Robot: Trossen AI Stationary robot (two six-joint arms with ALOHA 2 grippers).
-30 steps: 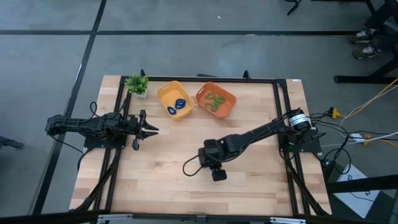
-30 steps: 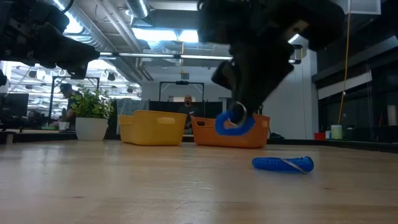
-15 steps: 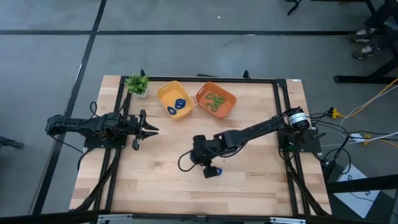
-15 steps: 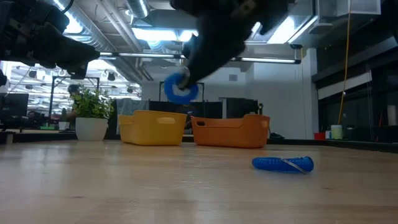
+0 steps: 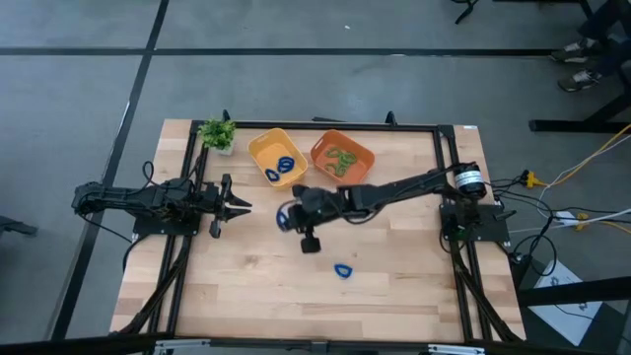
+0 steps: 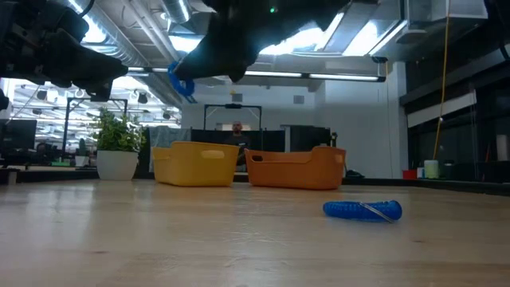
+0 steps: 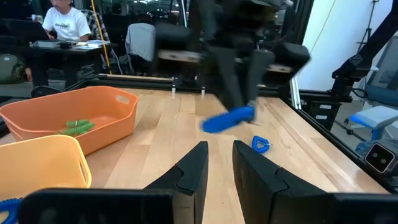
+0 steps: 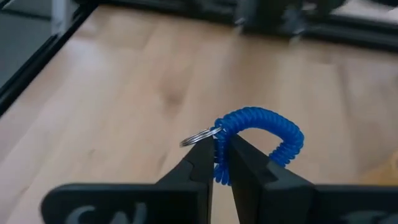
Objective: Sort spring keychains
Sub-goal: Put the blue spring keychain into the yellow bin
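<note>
My right gripper (image 5: 287, 217) hangs above the table's middle, short of the yellow tray (image 5: 266, 146), and is shut on a blue spring keychain (image 8: 261, 132). This keychain also shows in the low view (image 6: 182, 81). A second blue keychain (image 5: 342, 270) lies flat on the table nearer the front. The yellow tray holds blue keychains (image 5: 284, 168). The orange tray (image 5: 367, 166) holds green ones (image 5: 340, 159). My left gripper (image 5: 245, 205) waits at the left, level, its fingers close together on nothing. My right gripper pinches the blue keychain's coil (image 8: 219, 144) between its two fingers, right beside the metal ring (image 8: 195, 137). The fingers come slanting down from the table's right. The rest of the coil arches out past the fingertips. The keychain is lifted clear of the table.
A small potted plant (image 5: 217, 133) stands at the far left corner beside the yellow tray. A black frame (image 5: 439, 158) runs along the far and side edges of the table. A person (image 7: 62, 18) sits in the room beyond the table.
My right gripper has risen with the blue keychain and swung toward the table's left and far edges, toward the yellow tray. It has tipped from pointing steeply down to a shallower slant. The keychain is now lifted well clear. The second blue keychain has stayed where it lay.
</note>
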